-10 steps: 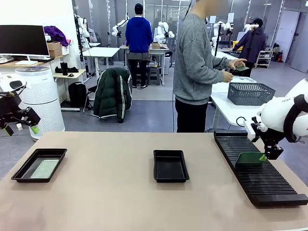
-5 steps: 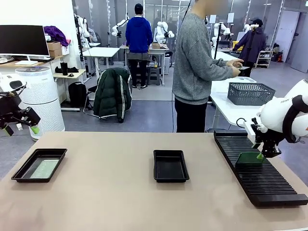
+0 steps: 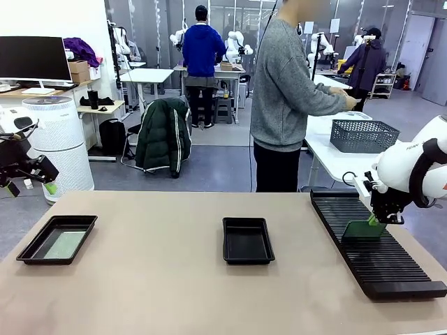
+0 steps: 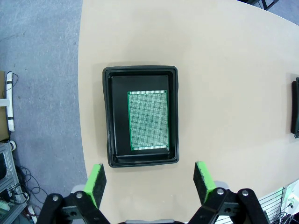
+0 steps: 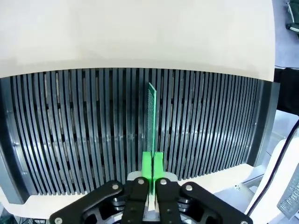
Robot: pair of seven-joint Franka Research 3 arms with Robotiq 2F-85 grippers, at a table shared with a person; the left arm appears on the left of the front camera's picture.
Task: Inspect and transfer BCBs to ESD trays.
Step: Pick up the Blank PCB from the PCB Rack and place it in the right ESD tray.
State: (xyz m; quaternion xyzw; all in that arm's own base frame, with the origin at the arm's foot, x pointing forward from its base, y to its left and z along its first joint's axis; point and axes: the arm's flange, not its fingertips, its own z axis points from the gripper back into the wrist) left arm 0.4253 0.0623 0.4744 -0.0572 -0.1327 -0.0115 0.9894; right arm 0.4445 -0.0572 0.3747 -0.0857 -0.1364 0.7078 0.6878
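Newly clamped since a second ago and lowered a touch: right gripper, now pinching the corner of an upright BCB in the slotted rack, well to the right of the centre ESD tray.

Front view: second ESD tray well to the left of the centre ESD tray, with a second BCB flat inside. Left gripper farther left, beyond the table edge, jaws spread, nothing held.

Left wrist view: left gripper wide open above second ESD tray and second BCB; centre ESD tray at the picture's right edge.

Right wrist view: right gripper pressed tight on the BCB, edge-on in a slot of the slotted rack.
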